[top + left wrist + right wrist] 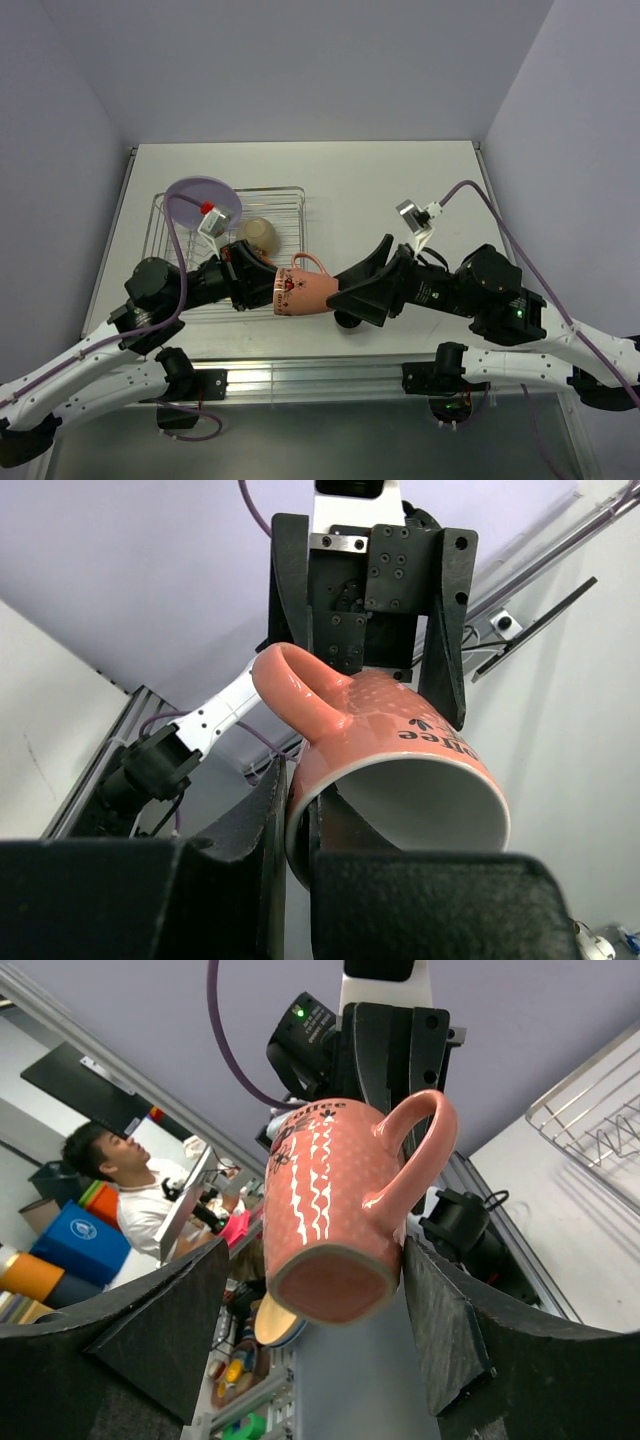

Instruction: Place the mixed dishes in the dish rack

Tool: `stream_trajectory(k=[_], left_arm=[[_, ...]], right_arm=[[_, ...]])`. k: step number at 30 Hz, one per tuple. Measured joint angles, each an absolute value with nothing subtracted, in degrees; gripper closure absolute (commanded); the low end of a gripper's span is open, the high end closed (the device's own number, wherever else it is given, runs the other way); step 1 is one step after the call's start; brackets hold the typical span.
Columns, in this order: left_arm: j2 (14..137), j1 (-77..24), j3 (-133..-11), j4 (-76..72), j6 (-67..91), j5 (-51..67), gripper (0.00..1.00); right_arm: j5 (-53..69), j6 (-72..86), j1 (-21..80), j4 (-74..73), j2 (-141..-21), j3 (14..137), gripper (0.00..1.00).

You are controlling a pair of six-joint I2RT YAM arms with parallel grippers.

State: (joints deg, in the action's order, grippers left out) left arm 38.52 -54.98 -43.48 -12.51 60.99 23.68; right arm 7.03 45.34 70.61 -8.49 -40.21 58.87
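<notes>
The pink cup (305,290) lies on its side up in the air, handle toward the back, just by the near right corner of the dish rack (290,192). The left gripper (268,287) pinches the cup's rim tight, with one finger inside. The right gripper (345,297) is wide open, with one finger on each side of the cup's bottom.

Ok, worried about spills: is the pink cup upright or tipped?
Tipped: the pink cup is on its side, mouth toward the left gripper, which pinches its rim; inside looks empty.
</notes>
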Motion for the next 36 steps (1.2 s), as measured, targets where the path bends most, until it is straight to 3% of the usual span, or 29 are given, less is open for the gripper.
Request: stream_trajectory(k=[13,18,21,22,24,26,28,29,31,34,36], left_arm=[[39.6,-55.0,-41.8,-19.0,62.9,24.1,1.0],[39.6,-54.9,-41.3,-19.6,63.3,24.1,1.0],[39.6,-54.9,-41.3,-19.9,63.3,23.8,1.0],[39.6,-54.9,-41.3,-20.0,63.3,23.6,1.0],[39.6,-54.9,-41.2,-20.3,63.3,23.4,1.0],[39.6,-54.9,-41.2,-20.2,63.2,23.0,0.97],[39.3,-54.9,-41.2,-19.3,62.8,22.2,0.74],[39.0,-54.9,-41.3,-18.3,62.2,21.6,0.45],[38.4,-55.0,-41.7,-15.2,60.9,19.7,0.15],[37.3,-54.9,-41.8,-10.4,59.2,16.9,0.01],[36.2,-54.6,-41.8,-7.2,58.3,14.9,0.01]], right_arm=[[10.2,46.8,69.0,-2.8,-43.8,58.6,0.27],[11.3,47.5,68.0,-2.2,-44.6,58.5,0.36],[12.2,47.9,67.2,-1.7,-44.8,58.5,0.5],[12.5,48.1,67.0,-1.5,-44.9,58.5,0.69],[13.1,48.3,66.7,-1.0,-45.3,58.5,0.97],[13.6,48.6,66.2,-0.7,-45.7,58.5,1.0],[14.1,48.8,65.7,-0.6,-46.2,58.5,1.0],[14.1,48.9,65.6,-0.6,-46.4,58.5,1.0],[14.6,49.2,65.5,-0.3,-46.8,58.5,1.0],[15.7,50.3,64.8,0.5,-48.4,58.1,1.0],[17.3,51.3,63.4,2.0,-49.0,57.4,1.0]])
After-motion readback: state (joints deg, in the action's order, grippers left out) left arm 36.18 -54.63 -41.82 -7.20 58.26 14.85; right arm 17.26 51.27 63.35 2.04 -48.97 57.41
